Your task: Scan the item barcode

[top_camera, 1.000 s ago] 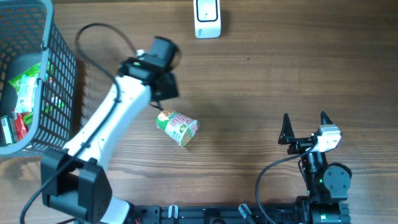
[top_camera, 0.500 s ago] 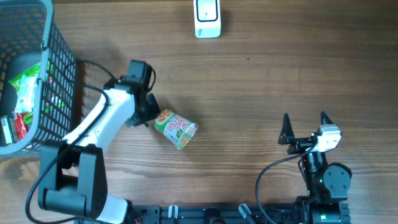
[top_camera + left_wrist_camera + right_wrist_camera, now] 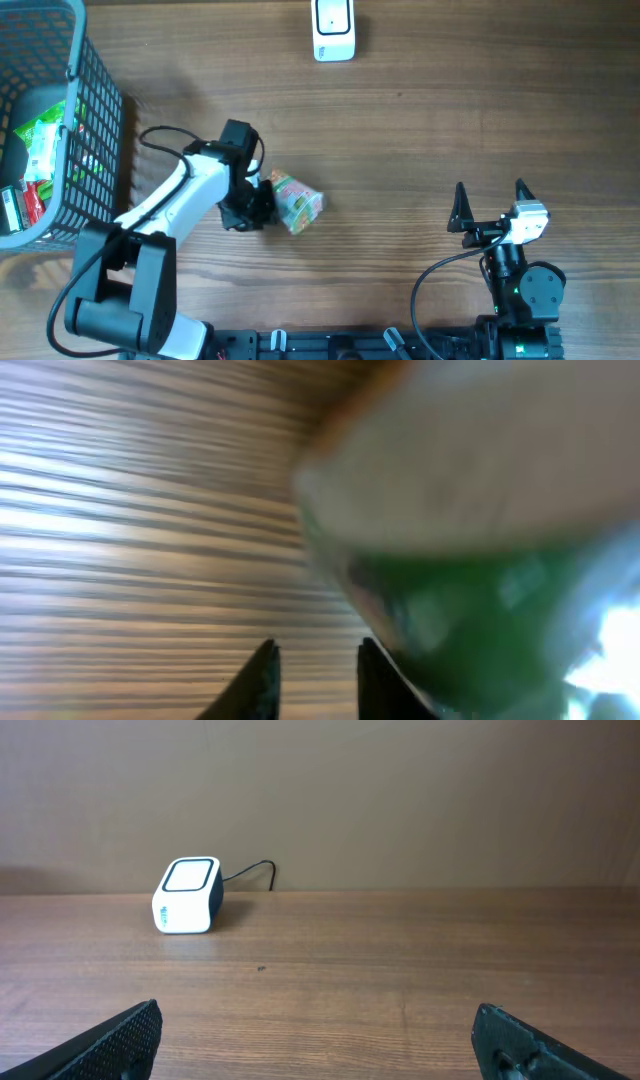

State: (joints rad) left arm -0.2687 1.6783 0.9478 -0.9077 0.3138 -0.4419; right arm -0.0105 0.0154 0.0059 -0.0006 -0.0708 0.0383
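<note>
The item, a small cup point(image 3: 297, 203) with a green and pink printed wrap, lies on its side on the wooden table. My left gripper point(image 3: 258, 205) sits right against its left end. In the left wrist view the cup point(image 3: 480, 540) is a large green blur up close on the right. It lies outside the right finger, and the left gripper point(image 3: 313, 650) is closed to a narrow slit showing only table wood. The white barcode scanner point(image 3: 333, 28) stands at the table's far edge. My right gripper point(image 3: 490, 200) rests open near the front right, facing the scanner point(image 3: 187, 896).
A dark wire basket point(image 3: 100, 120) holding several packaged goods stands at the far left. The left arm's black cable loops over the table beside it. The scanner's cord runs off behind it toward the wall.
My left gripper swung down from behind the cup to its left end and closed from wide to a narrow slit. The cup shifted right and turned. The right arm stayed still.
</note>
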